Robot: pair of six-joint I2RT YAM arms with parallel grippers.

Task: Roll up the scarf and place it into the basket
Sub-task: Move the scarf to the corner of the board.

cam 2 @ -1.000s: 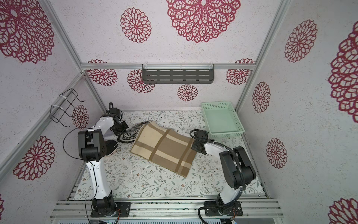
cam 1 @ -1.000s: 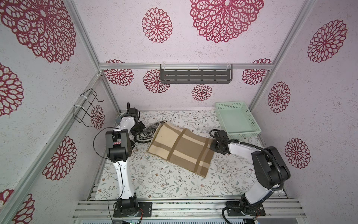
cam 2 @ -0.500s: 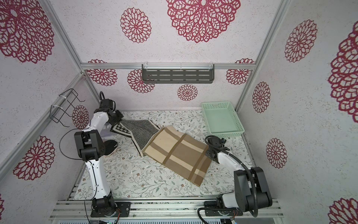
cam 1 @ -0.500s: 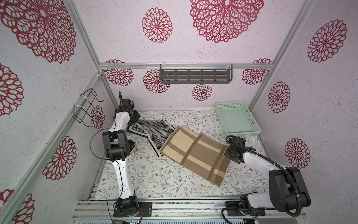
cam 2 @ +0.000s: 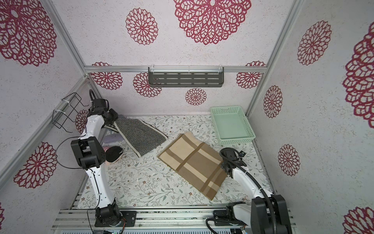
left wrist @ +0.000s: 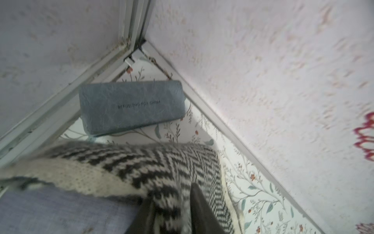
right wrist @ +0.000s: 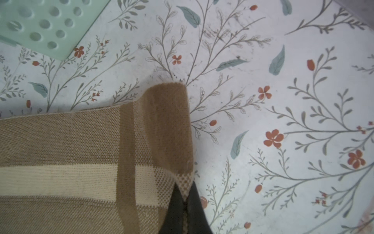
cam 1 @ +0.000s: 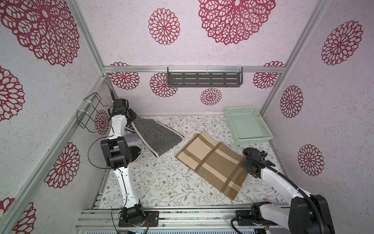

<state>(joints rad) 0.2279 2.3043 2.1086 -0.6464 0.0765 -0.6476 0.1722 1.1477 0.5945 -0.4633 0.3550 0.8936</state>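
**Q:** Why is the tan plaid scarf [cam 1: 212, 164] pinched at one corner?

**A:** The right gripper [right wrist: 185, 199], clamped on that corner, is probably spreading it flat at centre-right of the frame for rolling. The left gripper [left wrist: 172, 194], jaws apart, straddles the herringbone scarf [cam 1: 155, 135] at upper left.

**Q:** And the basket [cam 1: 255, 139]?

**A:** Empty, upper right, near the tan scarf but not touching it.

Blue-grey case [left wrist: 131, 107] lying just beside frame corner [left wrist: 131, 50]. Single line of small dark print running across middle of case's top face, seeming to read "REFUELING FOR CHINA". Letters blurring, first word uncertain.
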